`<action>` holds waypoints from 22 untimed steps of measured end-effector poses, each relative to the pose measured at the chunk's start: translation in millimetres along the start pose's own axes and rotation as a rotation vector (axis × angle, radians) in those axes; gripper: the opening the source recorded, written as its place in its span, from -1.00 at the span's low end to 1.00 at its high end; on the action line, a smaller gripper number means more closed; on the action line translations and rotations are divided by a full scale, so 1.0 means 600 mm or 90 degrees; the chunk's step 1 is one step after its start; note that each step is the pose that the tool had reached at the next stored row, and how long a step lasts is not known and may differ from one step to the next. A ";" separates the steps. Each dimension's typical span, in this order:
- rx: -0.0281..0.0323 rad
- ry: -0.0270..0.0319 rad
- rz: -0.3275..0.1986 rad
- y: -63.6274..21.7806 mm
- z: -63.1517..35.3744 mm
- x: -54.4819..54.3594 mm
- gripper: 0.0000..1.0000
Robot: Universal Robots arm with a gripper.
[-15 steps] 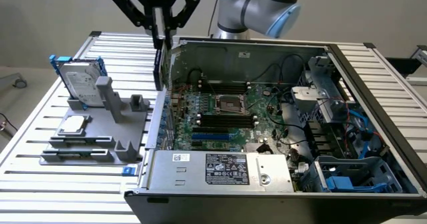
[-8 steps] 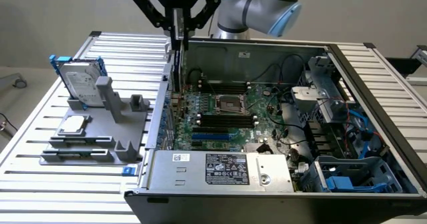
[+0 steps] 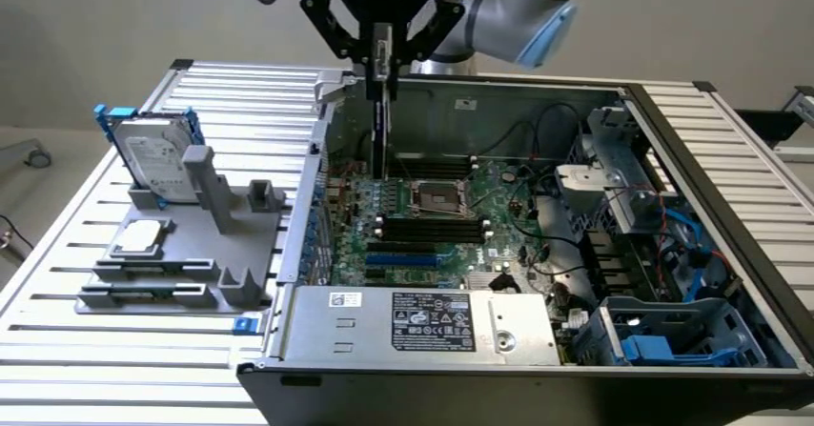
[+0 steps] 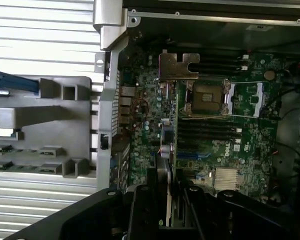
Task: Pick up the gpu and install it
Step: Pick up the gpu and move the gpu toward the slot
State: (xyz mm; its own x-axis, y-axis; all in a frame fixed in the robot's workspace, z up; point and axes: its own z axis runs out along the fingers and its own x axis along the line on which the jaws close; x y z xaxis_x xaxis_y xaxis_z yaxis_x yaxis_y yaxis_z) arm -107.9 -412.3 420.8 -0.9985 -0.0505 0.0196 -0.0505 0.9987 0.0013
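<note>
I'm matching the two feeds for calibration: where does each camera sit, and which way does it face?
Exterior view: off the arm, raised, looking down on the open computer case and table; shows the arm and the gripper clamping the graphics card.
Wrist view: on the wrist, looking down along the graphics card to the motherboard; the gripper in the foreground.
Both share gripper, graphics card, motherboard, grey parts holder.
</note>
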 end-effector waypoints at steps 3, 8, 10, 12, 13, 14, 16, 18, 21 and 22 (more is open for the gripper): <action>-0.0001 0.0006 0.000 -0.001 0.007 -0.023 -0.47; -0.0001 0.0010 0.000 -0.003 0.021 -0.060 -0.47; -0.0001 0.0010 0.000 -0.004 0.026 -0.073 -0.47; 0.0001 0.0010 0.001 -0.004 0.031 -0.084 -0.47; 0.0004 0.0010 0.002 -0.005 0.033 -0.089 -0.47; 0.0013 0.0011 0.003 -0.005 0.035 -0.093 -0.47; 0.0034 0.0012 0.007 -0.005 0.038 -0.100 -0.47; 0.0065 0.0014 0.011 -0.005 0.040 -0.105 -0.47; 0.0111 0.0022 0.016 -0.006 0.044 -0.113 -0.47; 0.0112 0.0052 0.016 -0.006 0.045 -0.115 -0.47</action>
State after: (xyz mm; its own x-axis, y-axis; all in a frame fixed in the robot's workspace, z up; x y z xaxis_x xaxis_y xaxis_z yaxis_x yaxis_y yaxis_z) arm -39.4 -412.3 392.6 -0.9993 -0.0248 0.0276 -0.0253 0.9995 -0.0169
